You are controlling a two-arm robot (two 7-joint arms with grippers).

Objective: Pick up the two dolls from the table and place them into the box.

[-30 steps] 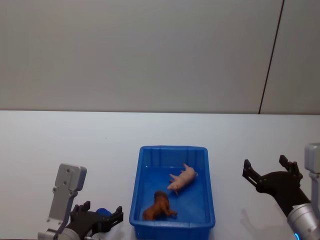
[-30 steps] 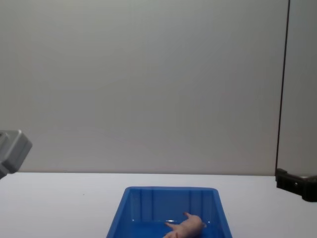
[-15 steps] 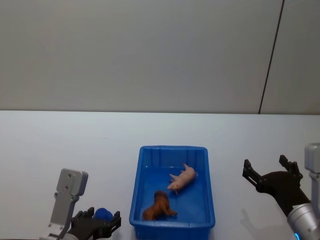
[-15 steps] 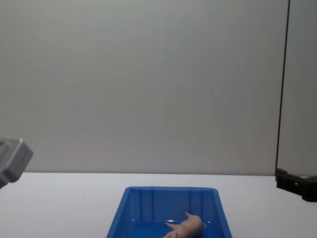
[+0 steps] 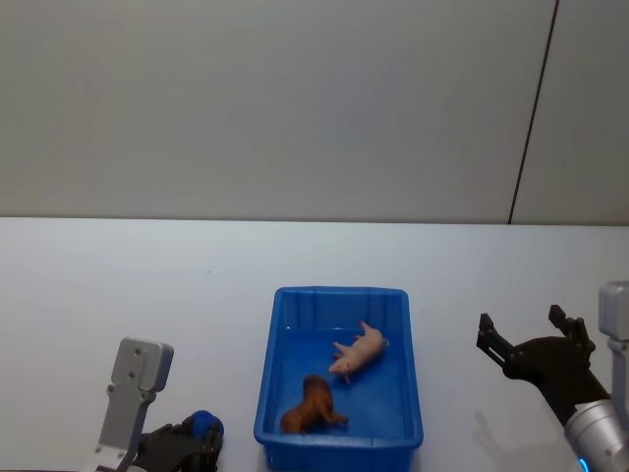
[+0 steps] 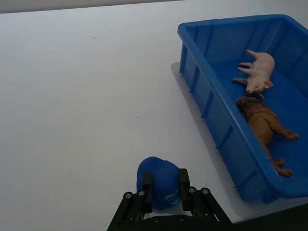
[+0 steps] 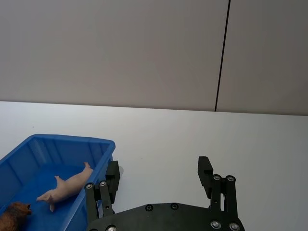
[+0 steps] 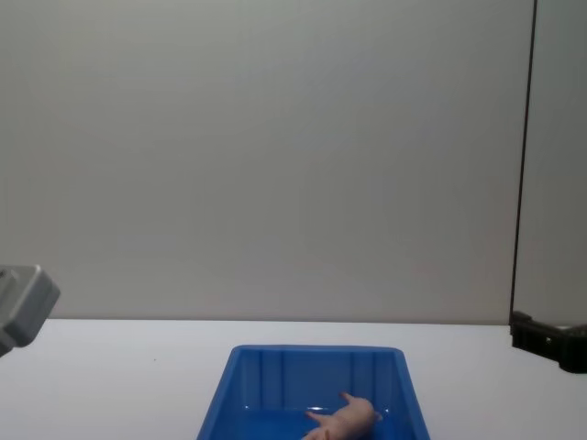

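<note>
From the head view, the blue box [image 5: 339, 379] on the white tabletop [image 5: 147, 285] holds two dolls, the brown doll [image 5: 312, 405] nearer and the pink doll [image 5: 360, 351] behind it, while the left claw [image 5: 192, 442] has sunk lower at the bottom edge than a second ago and the right claw [image 5: 526, 334] hangs spread and empty just right of the box. The left wrist view adds a blue doll set between that claw's narrow-set fingers [image 6: 147, 185], and the right wrist view shows its own fingers [image 7: 207, 171] wide apart above bare tabletop. The chest view catches the pink doll inside the box.

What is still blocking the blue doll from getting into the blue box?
Nothing visible, but it is still outside, between the left gripper's fingers; the brown doll and pink doll already lie inside the box. The right gripper hangs open beside it.
</note>
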